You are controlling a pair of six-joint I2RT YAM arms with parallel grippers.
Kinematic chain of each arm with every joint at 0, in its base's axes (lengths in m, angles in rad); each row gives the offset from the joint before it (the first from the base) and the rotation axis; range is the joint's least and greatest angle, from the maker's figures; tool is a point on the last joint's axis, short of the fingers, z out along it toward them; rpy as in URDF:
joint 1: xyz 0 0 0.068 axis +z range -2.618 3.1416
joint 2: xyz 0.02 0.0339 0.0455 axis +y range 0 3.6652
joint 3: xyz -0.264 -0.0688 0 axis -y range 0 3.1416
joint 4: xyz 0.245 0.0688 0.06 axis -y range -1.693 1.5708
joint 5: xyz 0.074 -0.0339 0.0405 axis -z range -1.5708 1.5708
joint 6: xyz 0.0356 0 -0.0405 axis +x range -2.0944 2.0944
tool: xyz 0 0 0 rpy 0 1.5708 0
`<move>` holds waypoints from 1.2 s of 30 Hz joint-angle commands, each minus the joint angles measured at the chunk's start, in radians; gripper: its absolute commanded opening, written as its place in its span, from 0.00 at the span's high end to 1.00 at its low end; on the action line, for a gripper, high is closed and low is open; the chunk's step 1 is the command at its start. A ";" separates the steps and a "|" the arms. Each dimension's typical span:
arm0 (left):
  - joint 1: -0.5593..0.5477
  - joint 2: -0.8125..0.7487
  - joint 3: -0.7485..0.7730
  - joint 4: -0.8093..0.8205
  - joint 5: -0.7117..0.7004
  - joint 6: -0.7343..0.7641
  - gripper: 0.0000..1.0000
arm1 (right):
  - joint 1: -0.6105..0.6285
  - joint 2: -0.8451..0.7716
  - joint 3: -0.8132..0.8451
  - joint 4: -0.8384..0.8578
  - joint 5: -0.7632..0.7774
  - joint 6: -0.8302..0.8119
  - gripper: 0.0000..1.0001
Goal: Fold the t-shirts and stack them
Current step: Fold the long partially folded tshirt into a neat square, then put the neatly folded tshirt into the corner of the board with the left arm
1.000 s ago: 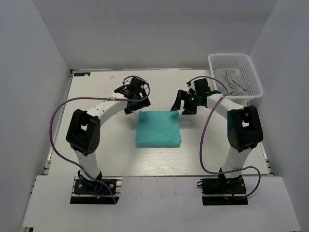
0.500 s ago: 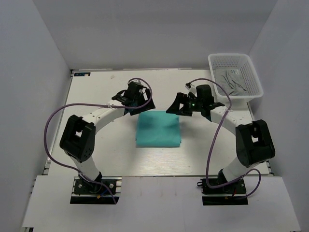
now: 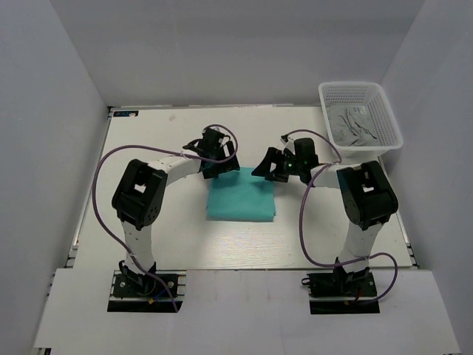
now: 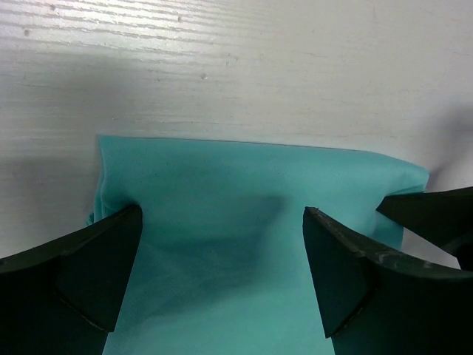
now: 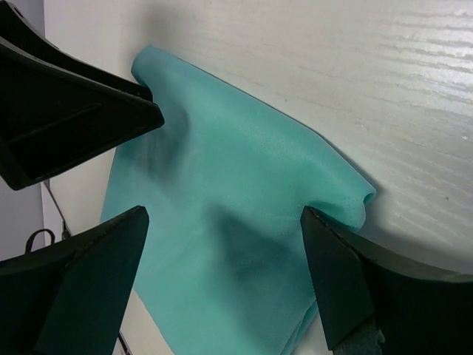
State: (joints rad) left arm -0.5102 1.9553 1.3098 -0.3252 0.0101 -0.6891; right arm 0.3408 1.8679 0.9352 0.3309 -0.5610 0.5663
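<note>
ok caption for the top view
Left gripper and right gripper, both open, over the far corners of a folded turquoise t-shirt; white basket at far right.

I have open table [image 3: 148, 148] to the left of the folded t-shirt [image 3: 242, 198] and in front of it. At its far edge the left gripper [image 3: 220, 167] and right gripper [image 3: 269, 168] stand near each other, jaws spread. The basket [image 3: 360, 95] fills the far right corner, and walls [image 3: 66, 96] close in three sides.

The turquoise-green t-shirt [image 3: 242, 194] lies folded into a flat rectangle at mid-table.
</note>
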 commanded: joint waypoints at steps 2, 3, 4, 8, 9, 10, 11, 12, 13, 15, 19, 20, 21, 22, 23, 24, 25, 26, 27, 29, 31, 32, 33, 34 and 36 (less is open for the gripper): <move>0.004 0.001 0.009 -0.044 -0.025 0.010 0.00 | 0.000 0.016 0.010 0.011 0.019 -0.028 0.10; 0.004 -0.010 0.028 -0.058 -0.035 0.022 0.00 | 0.000 0.002 0.014 0.005 0.019 -0.043 0.10; 0.004 -0.024 0.037 -0.069 -0.050 0.022 0.00 | 0.001 -0.012 0.020 -0.003 0.015 -0.048 0.10; -0.014 -0.122 0.046 -0.067 -0.099 0.077 0.00 | 0.006 -0.128 0.044 -0.064 -0.026 -0.088 0.10; -0.014 -0.163 0.036 -0.067 -0.111 0.097 0.00 | 0.010 -0.171 0.031 -0.069 -0.024 -0.092 0.10; -0.014 -0.183 0.036 -0.067 -0.111 0.106 0.00 | 0.013 -0.221 0.018 -0.064 -0.025 -0.092 0.10; -0.014 -0.200 0.020 -0.067 -0.095 0.118 0.00 | 0.012 -0.243 -0.043 -0.056 -0.017 -0.094 0.10; -0.014 -0.217 -0.012 -0.057 -0.079 0.147 0.00 | 0.013 -0.312 -0.062 -0.058 -0.007 -0.085 0.10; -0.014 -0.242 -0.029 -0.057 -0.079 0.148 0.00 | 0.010 -0.326 -0.081 -0.067 0.001 -0.088 0.10; -0.014 -0.242 -0.055 -0.089 -0.079 0.148 0.00 | 0.015 -0.377 -0.137 -0.101 0.029 -0.089 0.10; -0.024 -0.228 -0.081 -0.186 -0.107 0.158 0.00 | 0.017 -0.506 -0.268 -0.102 0.096 -0.057 0.10; -0.024 -0.228 -0.114 -0.186 -0.107 0.158 0.00 | 0.015 -0.544 -0.286 -0.115 0.104 -0.057 0.10; -0.024 -0.240 -0.138 -0.170 -0.098 0.158 0.00 | 0.017 -0.576 -0.318 -0.134 0.125 -0.065 0.10; -0.024 -0.249 -0.162 -0.152 -0.084 0.158 0.00 | 0.014 -0.607 -0.326 -0.160 0.145 -0.071 0.10; -0.024 -0.249 -0.200 -0.126 -0.075 0.158 0.00 | 0.012 -0.621 -0.343 -0.173 0.167 -0.077 0.10; -0.024 -0.260 -0.214 -0.117 -0.075 0.148 0.02 | 0.013 -0.645 -0.346 -0.211 0.188 -0.095 0.10; -0.024 -0.260 -0.224 -0.117 -0.075 0.139 0.05 | 0.014 -0.660 -0.349 -0.220 0.197 -0.098 0.10; -0.024 -0.251 -0.224 -0.117 -0.075 0.138 0.06 | 0.014 -0.670 -0.355 -0.230 0.207 -0.108 0.10; -0.024 -0.251 -0.224 -0.126 -0.075 0.138 0.10 | 0.017 -0.677 -0.363 -0.234 0.223 -0.105 0.10; -0.024 -0.220 -0.242 -0.126 -0.075 0.138 0.15 | 0.010 -0.696 -0.375 -0.243 0.231 -0.108 0.10; -0.024 -0.204 -0.242 -0.115 -0.075 0.138 0.26 | 0.012 -0.691 -0.377 -0.248 0.228 -0.106 0.10; -0.024 -0.187 -0.242 -0.103 -0.075 0.138 0.31 | 0.009 -0.691 -0.375 -0.248 0.233 -0.105 0.10; -0.024 -0.187 -0.242 -0.092 -0.075 0.138 0.36 | 0.012 -0.684 -0.375 -0.248 0.236 -0.103 0.10; -0.024 -0.171 -0.254 -0.077 -0.058 0.163 0.47 | 0.010 -0.675 -0.374 -0.248 0.240 -0.095 0.10; -0.024 -0.144 -0.254 -0.061 -0.036 0.172 0.56 | 0.006 -0.661 -0.368 -0.247 0.240 -0.095 0.10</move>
State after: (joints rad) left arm -0.5278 1.7786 1.0706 -0.4240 -0.0593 -0.5400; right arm 0.3534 1.1931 0.5720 0.0914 -0.3431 0.4824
